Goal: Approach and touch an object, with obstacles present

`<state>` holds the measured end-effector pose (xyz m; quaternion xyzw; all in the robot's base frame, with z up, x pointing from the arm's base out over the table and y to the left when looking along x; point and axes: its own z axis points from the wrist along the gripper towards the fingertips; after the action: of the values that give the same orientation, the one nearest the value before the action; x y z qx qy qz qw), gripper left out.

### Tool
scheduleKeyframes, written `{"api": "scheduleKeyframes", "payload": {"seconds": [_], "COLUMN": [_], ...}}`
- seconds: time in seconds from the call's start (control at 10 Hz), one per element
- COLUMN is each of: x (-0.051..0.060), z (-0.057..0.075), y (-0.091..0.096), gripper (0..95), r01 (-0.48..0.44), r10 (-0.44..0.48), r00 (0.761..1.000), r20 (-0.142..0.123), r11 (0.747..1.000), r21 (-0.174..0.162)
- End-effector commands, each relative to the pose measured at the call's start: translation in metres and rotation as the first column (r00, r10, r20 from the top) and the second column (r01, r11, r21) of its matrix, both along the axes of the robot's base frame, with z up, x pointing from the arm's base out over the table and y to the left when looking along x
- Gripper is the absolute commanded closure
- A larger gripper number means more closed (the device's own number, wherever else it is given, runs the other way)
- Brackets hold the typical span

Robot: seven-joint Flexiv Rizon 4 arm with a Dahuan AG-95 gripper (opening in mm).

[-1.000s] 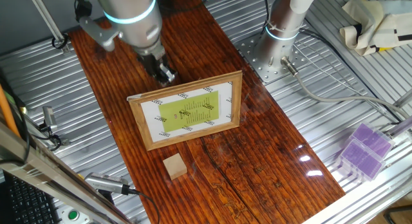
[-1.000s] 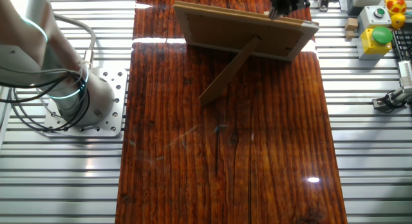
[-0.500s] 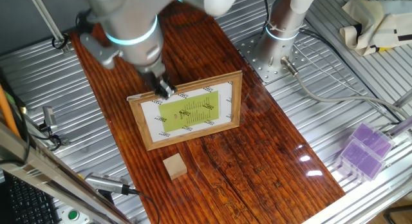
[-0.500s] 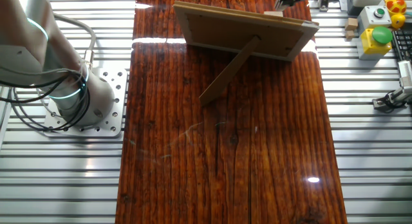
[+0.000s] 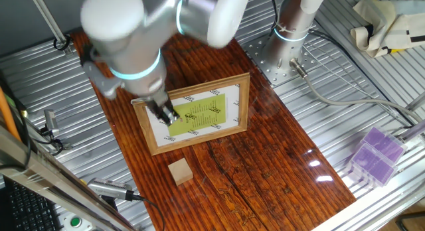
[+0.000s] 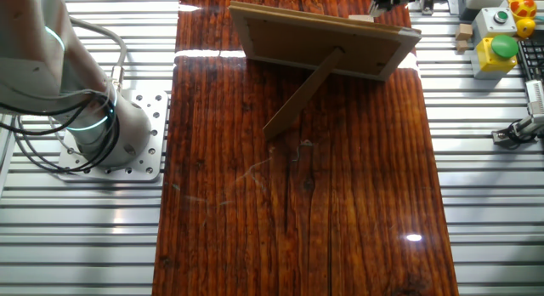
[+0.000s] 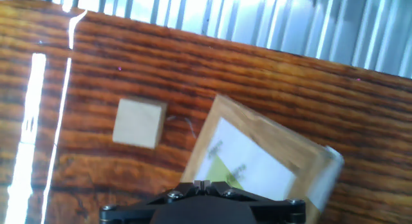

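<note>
The small tan wooden cube (image 5: 180, 171) lies on the dark wooden board in front of the picture frame (image 5: 199, 91); in the hand view the cube (image 7: 138, 123) is upper left of the fingers. The frame stands propped, with a white mat and a yellow-green sheet. My gripper (image 5: 166, 115) is shut and empty, over the frame's left part, above and behind the cube. In the hand view the gripper (image 7: 202, 184) sits at the bottom edge over the frame's corner (image 7: 270, 147). In the other fixed view the frame's back (image 6: 323, 41) and its stand show; the cube's top just shows past the frame's top edge.
A purple ridged box (image 5: 374, 154) lies at the right on the metal table. The arm's base (image 5: 287, 45) stands at the back. A button box with yellow and green knobs (image 6: 497, 41) sits beside the board. Cables run at the left edge (image 5: 113, 190).
My gripper has moved forward and down from behind the frame's top left corner to over the frame's left part, nearer the cube. Frame and cube have not moved.
</note>
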<state>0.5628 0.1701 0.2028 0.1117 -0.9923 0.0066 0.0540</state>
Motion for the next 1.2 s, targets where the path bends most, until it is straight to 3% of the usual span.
{"api": "scheduleKeyframes", "payload": {"seconds": [0.1,0.6,0.9,1.2], "x": [0.006,0.014,0.013,0.012], "z": [-0.019,-0.078,-0.098,-0.106], "y": [0.009,0.02,0.027,0.032], "gripper": [95.0,95.0,95.0,95.0], "r01": [0.003,0.002,0.018,0.021], "r10": [-0.003,-0.003,-0.019,-0.023], "r00": [1.0,1.0,0.999,0.999], "r20": [0.004,0.013,0.035,0.04], "r11": [1.0,1.0,0.999,0.999], "r21": [0.003,0.017,0.031,0.033]}}
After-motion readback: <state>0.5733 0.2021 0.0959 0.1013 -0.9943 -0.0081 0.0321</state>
